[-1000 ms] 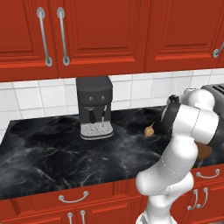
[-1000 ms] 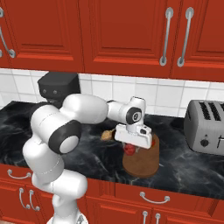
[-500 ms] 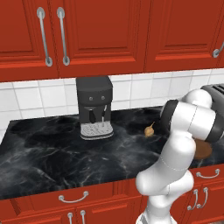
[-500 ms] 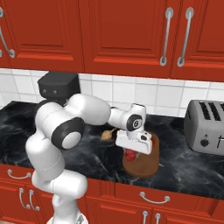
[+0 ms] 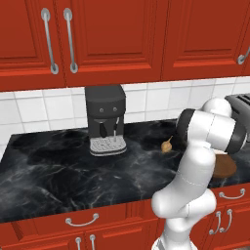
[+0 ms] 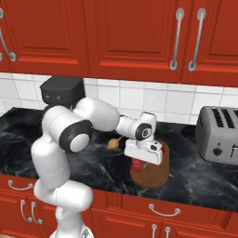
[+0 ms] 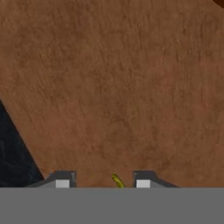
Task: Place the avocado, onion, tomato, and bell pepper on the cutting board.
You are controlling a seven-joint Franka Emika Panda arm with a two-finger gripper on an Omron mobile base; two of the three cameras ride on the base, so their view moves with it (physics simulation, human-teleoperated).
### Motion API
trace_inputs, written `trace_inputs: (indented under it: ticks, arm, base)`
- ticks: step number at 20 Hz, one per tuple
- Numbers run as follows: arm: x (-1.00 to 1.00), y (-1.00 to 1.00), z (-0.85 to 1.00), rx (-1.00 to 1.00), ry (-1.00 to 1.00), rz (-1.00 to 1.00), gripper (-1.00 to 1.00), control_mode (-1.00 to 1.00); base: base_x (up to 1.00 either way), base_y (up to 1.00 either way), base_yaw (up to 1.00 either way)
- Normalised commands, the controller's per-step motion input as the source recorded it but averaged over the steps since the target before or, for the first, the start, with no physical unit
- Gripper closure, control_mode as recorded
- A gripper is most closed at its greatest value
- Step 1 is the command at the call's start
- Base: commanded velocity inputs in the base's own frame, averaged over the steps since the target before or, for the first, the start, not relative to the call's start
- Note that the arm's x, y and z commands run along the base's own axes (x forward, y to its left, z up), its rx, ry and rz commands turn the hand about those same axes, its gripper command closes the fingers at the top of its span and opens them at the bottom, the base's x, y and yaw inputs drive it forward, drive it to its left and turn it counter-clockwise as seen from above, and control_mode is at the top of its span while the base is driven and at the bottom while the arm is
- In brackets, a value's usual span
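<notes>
My gripper (image 6: 138, 161) hangs low over the dark-brown cutting board (image 6: 155, 175), shut around a small red fruit (image 6: 135, 166). I cannot tell whether it is the tomato or the bell pepper. In the hand view the board (image 7: 113, 87) lies close below, and a yellow-green stem (image 7: 117, 180) pokes up between the fingertips (image 7: 62, 182). The tan onion (image 6: 113, 143) with its pointed stem rests on the black counter just left of the board; it is also in the left base view (image 5: 166, 145). The avocado is out of view.
A silver toaster (image 6: 218, 139) stands right of the board by the tiled wall. A black coffee machine (image 5: 105, 119) stands at the back left. The counter's front edge (image 6: 176, 201) runs just in front of the board. My own arm hides most of the board (image 5: 223, 168) in the left base view.
The hand has come down from above the board to just over it, and the fingers have closed in on the red fruit.
</notes>
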Motion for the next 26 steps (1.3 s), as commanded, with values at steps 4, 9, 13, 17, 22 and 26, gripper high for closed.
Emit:
trace_inputs:
  ticks: [4,9,13,17,22,26]
  arm:
    - [0.00,-0.30,0.04,0.00,0.00,0.00,-1.00,-1.00]
    - [0.01,-0.07,0.27,0.00,0.00,0.00,-1.00,-1.00]
    - [0.01,0.00,0.48,0.00,-0.04,0.01,-1.00,-1.00]
    - [0.00,0.13,0.63,0.00,-0.09,0.03,-1.00,-1.00]
    - [-0.07,0.70,0.39,0.00,-0.10,0.05,-1.00,-1.00]
    - [-0.01,1.00,0.27,-0.06,-0.02,0.08,-1.00,-1.00]
  base:
    - [0.00,0.00,0.00]
    - [0.00,0.00,0.00]
    - [0.00,0.00,0.00]
    - [0.00,0.00,0.00]
    - [0.00,0.00,0.00]
    - [0.00,0.00,0.00]
